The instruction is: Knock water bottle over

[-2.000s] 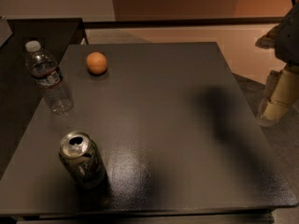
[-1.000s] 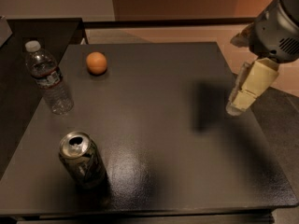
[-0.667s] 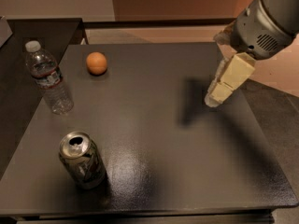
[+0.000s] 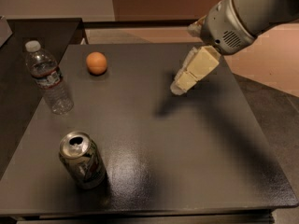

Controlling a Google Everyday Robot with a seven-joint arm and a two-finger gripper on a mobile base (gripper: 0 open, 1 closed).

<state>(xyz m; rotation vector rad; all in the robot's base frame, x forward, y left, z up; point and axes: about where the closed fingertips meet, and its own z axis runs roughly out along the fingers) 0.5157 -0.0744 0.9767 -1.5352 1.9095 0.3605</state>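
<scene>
The water bottle (image 4: 48, 78) is small, clear and ribbed, with a white cap and a pale label band. It stands upright near the left edge of the dark table (image 4: 187, 143). My gripper (image 4: 180, 87) hangs above the table's right-centre, reaching in from the upper right on a grey arm. It is far to the right of the bottle and touches nothing.
An orange ball-like fruit (image 4: 96, 63) sits at the back left, right of the bottle. A shiny aluminium can (image 4: 82, 159) stands at the front left. A second dark surface (image 4: 18, 45) adjoins the table on the left. Floor lies beyond the right edge.
My gripper and arm have moved steadily leftward, from the table's right edge to above its right-centre. The bottle, can and fruit have not moved.
</scene>
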